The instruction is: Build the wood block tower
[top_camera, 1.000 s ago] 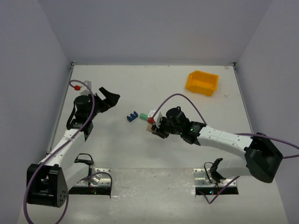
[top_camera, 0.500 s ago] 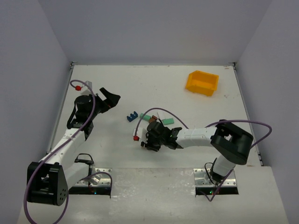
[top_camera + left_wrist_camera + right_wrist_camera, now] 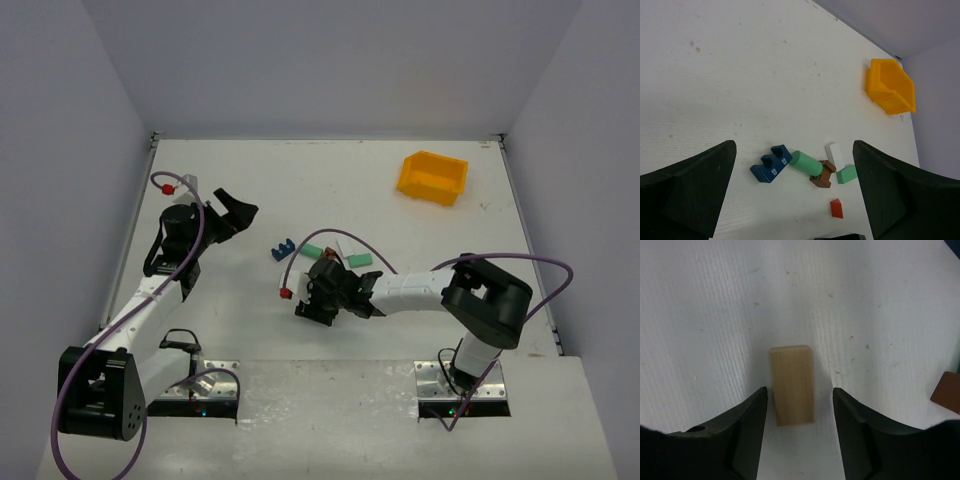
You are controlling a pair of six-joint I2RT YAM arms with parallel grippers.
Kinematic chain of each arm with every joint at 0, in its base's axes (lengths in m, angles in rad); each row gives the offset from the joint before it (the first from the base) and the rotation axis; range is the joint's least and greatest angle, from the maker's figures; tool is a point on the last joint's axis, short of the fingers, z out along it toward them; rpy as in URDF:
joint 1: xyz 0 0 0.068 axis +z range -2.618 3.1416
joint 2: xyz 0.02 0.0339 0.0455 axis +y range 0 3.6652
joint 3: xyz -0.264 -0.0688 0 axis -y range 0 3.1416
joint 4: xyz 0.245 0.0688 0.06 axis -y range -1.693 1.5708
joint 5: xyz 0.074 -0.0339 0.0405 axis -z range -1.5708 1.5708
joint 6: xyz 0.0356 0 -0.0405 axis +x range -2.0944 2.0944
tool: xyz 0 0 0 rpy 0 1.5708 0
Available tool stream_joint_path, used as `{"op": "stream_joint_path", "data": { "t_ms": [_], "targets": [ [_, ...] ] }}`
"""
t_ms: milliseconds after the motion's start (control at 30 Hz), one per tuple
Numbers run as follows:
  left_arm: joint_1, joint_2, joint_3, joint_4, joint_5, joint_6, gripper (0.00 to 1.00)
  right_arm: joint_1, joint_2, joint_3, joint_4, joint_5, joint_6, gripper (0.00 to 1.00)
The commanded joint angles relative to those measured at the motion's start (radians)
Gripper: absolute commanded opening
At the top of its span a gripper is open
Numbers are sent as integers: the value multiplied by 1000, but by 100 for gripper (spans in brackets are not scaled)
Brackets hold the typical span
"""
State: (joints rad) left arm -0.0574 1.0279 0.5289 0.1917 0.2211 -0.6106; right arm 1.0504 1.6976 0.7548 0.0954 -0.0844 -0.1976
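The blocks lie loose on the table, not stacked. In the left wrist view I see a blue notched block (image 3: pixel 771 164), a green cylinder (image 3: pixel 806 163), a brown piece (image 3: pixel 823 174), a white block (image 3: pixel 835 154), a green brick (image 3: pixel 846 174) and a red block (image 3: pixel 836 208). My right gripper (image 3: pixel 799 392) is open, low over the table, with a plain tan wood block (image 3: pixel 792 385) lying flat between its fingers, untouched. In the top view the right gripper (image 3: pixel 312 305) hides that block. My left gripper (image 3: pixel 232 210) is open and empty, high at the left.
A yellow plastic bin (image 3: pixel 433 177) stands at the back right. The red block (image 3: pixel 287 294) lies just behind my right gripper. The blue block (image 3: pixel 283 248) and green cylinder (image 3: pixel 313 250) lie behind it. Grey walls close the table on three sides.
The tan block by my right gripper has been moved toward the near side. My right gripper has swung toward the near left and down over the tan block. The left arm has not moved.
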Motion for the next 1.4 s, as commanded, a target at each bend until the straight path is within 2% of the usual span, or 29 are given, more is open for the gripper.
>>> {"op": "stream_joint_path", "data": {
  "t_ms": [0,67,233,300,400,433,633,733,800,967,1100,1167,1367],
  "targets": [
    [7,-1,-4,54,11,2,100,7,-46,37,23,43,14,63],
    [7,-5,-1,54,13,3,100,7,-101,32,24,79,30,82],
    [7,0,0,57,21,5,100,-23,-192,4,45,221,54,99],
    [7,3,0,62,35,5,100,-97,-243,0,22,217,100,99],
    [7,8,0,64,34,6,100,-250,-309,-14,-20,13,153,99],
    [7,8,0,66,35,6,100,-321,-336,-36,-25,-32,127,99],
    [7,23,-1,86,61,5,100,-477,-367,-126,3,-270,-78,99],
    [7,41,6,86,64,7,100,-554,-325,-126,-8,-389,-216,99],
    [7,41,6,81,62,12,100,-601,-263,-109,-13,-412,-255,99],
    [7,34,5,82,53,19,100,-678,-134,-2,-83,-504,-318,99],
    [5,40,5,83,54,23,100,-682,-44,79,-163,-503,-329,97],
    [7,46,5,86,52,25,100,-682,-20,95,-161,-523,-312,93],
    [7,58,9,90,53,28,100,-672,4,79,-129,-502,-298,89]
  ]
}}
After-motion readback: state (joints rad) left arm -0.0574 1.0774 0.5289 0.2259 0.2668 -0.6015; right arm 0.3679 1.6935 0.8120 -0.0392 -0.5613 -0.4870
